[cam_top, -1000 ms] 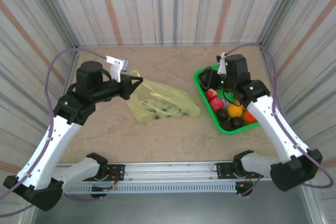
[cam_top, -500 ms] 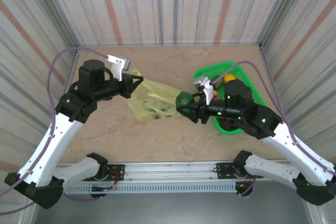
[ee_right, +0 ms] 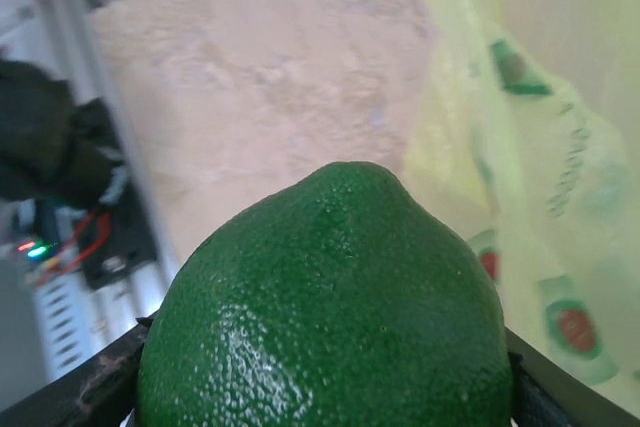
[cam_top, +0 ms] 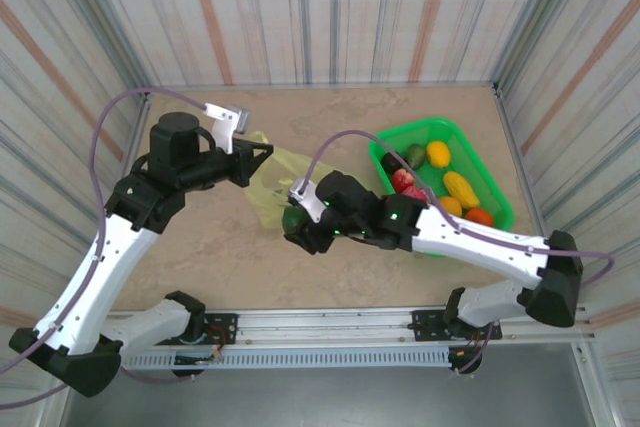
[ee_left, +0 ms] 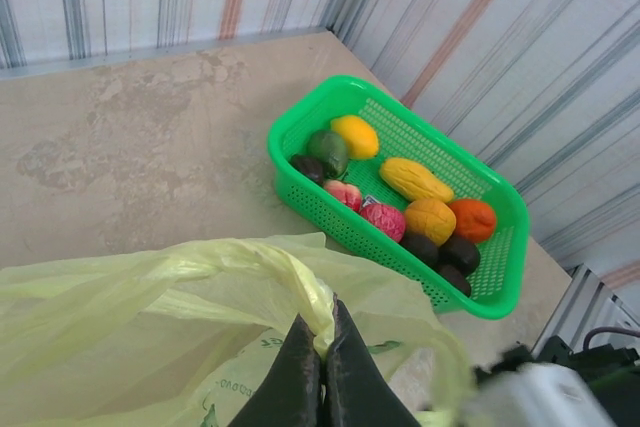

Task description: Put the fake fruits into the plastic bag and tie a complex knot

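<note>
My left gripper (cam_top: pixel 266 153) was shut on the rim of the plastic bag (cam_top: pixel 272 187) and held a fold of it up from the table (cam_top: pixel 330 117). My right gripper (cam_top: pixel 297 219) was closed around a green fruit (cam_top: pixel 293 217), which hung at the near edge of the bag, not yet inside it.

I judged the task to be near its beginning. The other fake fruits (ee_left: pixel 413 179) lay in the green basket (cam_top: pixel 440 125), I could see no fruit inside the bag, and no knot was made.

The left wrist view showed what the top view hid: my thin fingers (ee_left: pixel 300 372) pinching the bunched film, and each fruit in the basket clearly. The right wrist view gave the green fruit's pebbled skin very close, with the bag's avocado pictures beside it.
</note>
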Robot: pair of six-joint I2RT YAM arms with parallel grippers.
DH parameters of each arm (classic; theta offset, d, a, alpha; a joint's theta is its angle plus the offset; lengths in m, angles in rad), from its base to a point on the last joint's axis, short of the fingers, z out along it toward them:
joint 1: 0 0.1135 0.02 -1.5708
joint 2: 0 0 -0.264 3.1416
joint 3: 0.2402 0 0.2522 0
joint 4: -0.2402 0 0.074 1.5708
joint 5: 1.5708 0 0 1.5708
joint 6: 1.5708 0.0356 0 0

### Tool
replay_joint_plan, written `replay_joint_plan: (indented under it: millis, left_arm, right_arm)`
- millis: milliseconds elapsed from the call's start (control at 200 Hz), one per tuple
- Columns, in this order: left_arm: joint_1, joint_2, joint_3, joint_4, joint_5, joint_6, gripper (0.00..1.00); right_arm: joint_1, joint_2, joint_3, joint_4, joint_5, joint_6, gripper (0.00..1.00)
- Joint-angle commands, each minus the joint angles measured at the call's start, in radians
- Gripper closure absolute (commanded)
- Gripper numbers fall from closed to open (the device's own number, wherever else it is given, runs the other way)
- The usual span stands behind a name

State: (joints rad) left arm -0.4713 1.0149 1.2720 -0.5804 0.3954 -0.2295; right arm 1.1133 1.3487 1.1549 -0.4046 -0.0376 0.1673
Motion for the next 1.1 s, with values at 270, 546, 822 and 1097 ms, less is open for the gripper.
replay_joint_plan:
  millis: [270,546,822,1097]
  left_arm:
    - [-0.026,-0.115,-0.056,0.037,0.098,0.118,1.0]
    - [-0.079,-0.137,-0.082,0.071,0.125,0.192,1.0]
    - [-0.087,-0.142,-0.095,0.057,0.075,0.216,1.0]
    - [-0.17,-0.18,-0.13,0.023,-0.017,0.338,1.0]
  right_arm:
    - [-0.164,0.108,0.103,0.13,0.145,0.122,0.4]
    - [-0.185,0.22,0.161,0.104,0.136,0.182,0.4]
    - [-0.136,0.312,0.18,0.028,0.267,0.186,0.09]
    - [-0.283,0.244,0.159,-0.067,0.419,0.393,0.18]
